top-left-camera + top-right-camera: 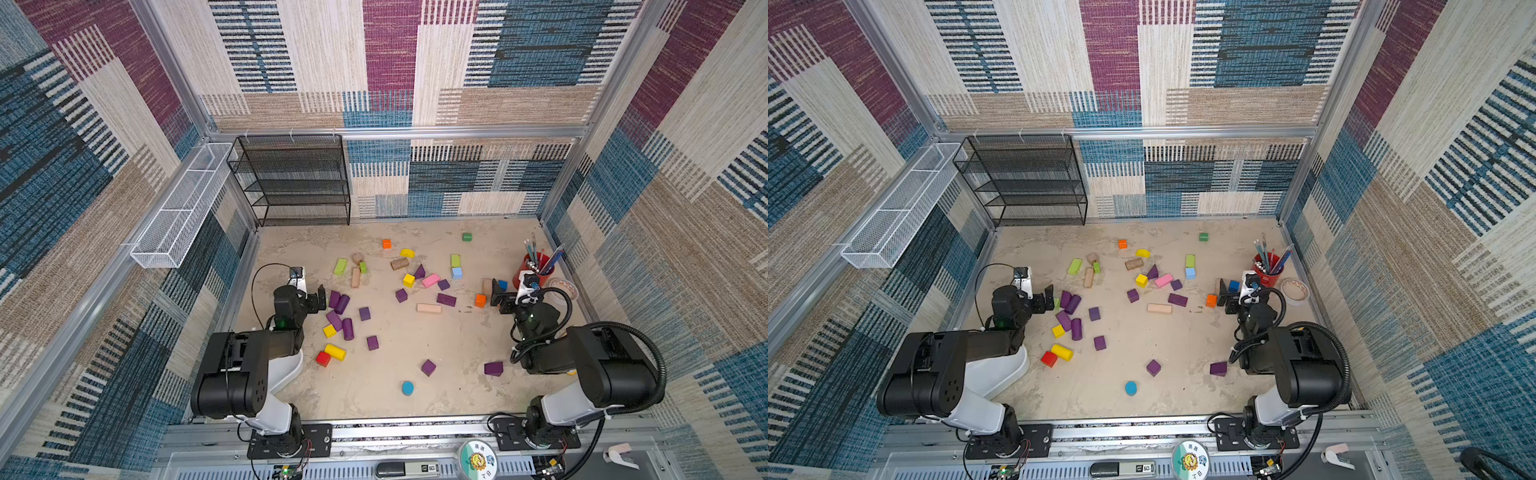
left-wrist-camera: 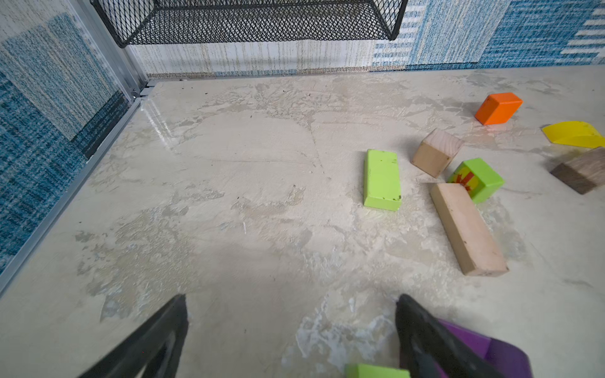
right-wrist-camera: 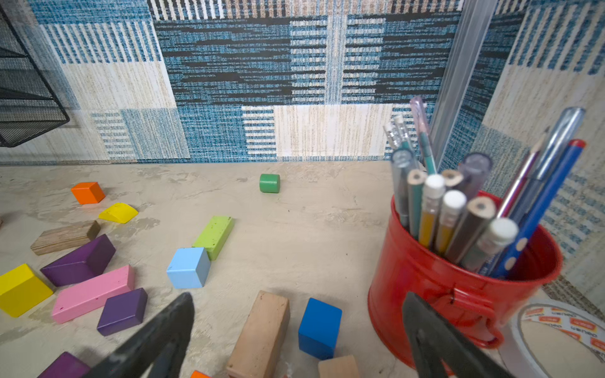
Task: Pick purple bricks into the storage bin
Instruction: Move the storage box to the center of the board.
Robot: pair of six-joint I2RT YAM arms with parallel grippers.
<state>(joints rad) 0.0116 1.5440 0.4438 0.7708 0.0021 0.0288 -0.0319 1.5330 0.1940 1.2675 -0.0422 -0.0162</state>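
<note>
Several purple bricks lie scattered on the beige table in both top views. A cluster of cylinders and bars (image 1: 342, 304) sits just right of my left gripper (image 1: 321, 299). Cubes (image 1: 428, 367) and a bar (image 1: 446, 299) lie farther right, with one block (image 1: 1218, 368) near the right arm's base. The left gripper (image 2: 291, 299) is open over bare table, a purple brick (image 2: 491, 347) just outside one finger. My right gripper (image 3: 299, 296) is open above a tan bar and a blue cube; a purple cube (image 3: 122, 311) and wedge (image 3: 78, 260) lie beside it. The storage bin is partly in view under the left arm.
A black mesh rack (image 1: 291, 178) stands at the back left, with a white wire basket (image 1: 183, 208) on the left wall. A red pen cup (image 3: 458, 281) and a tape roll (image 1: 565, 289) sit close to the right gripper. Pink, yellow, green, blue, orange and wooden blocks lie among the purple ones.
</note>
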